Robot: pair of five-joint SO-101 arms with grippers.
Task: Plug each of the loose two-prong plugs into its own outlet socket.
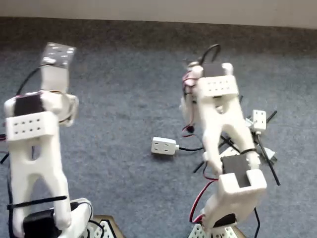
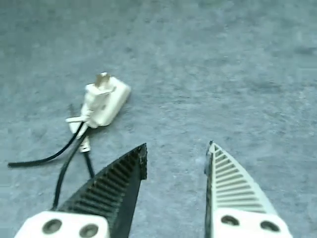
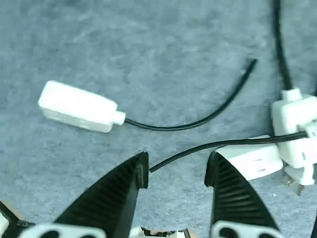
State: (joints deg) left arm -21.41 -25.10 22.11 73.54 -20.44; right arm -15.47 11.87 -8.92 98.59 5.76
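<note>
In the left wrist view a white two-prong plug (image 2: 104, 99) lies on the carpet with its black cord (image 2: 59, 163) trailing off. My left gripper (image 2: 177, 148) hangs open a little way from it, with nothing between the fingers. In the right wrist view my right gripper (image 3: 178, 161) is open just above a thin black cord (image 3: 198, 148). A white outlet socket (image 3: 77, 106) lies to one side of it. A second socket block (image 3: 250, 161) and a white plug (image 3: 297, 121) lie on the other side. The high view shows the first socket (image 1: 164, 146) left of the right arm (image 1: 223, 129).
Grey-blue carpet covers the whole floor. A tangle of black cords and another white socket (image 1: 259, 120) lie to the right of the right arm. The left arm (image 1: 34, 148) stands at the far left. Open carpet stretches between the arms.
</note>
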